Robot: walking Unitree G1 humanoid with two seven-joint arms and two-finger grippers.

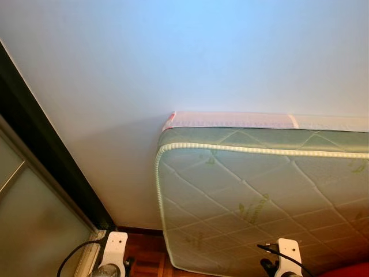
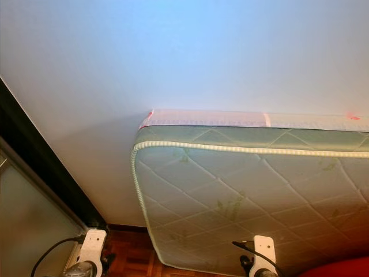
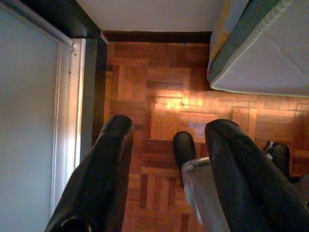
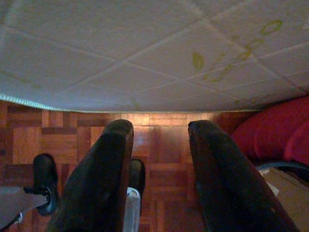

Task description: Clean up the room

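A quilted green-and-white mattress (image 1: 259, 196) leans on edge against the pale wall, its lower edge on the parquet floor (image 3: 159, 96). Both arms hang low at my sides. My left gripper (image 3: 169, 126) is open above bare parquet, between the sliding door and the mattress corner (image 3: 256, 48), with nothing between its fingers. My right gripper (image 4: 161, 128) is also open and holds nothing, pointing down at the floor just in front of the mattress face (image 4: 145, 53). A red soft thing (image 4: 270, 130) lies on the floor beside the right gripper.
A frosted sliding door (image 1: 29, 219) with a dark frame (image 1: 46, 150) runs along my left. A dark skirting board (image 3: 154, 36) lines the wall's foot. My own black feet (image 3: 184, 145) stand on the parquet. Something like cardboard (image 4: 287, 193) lies below the red thing.
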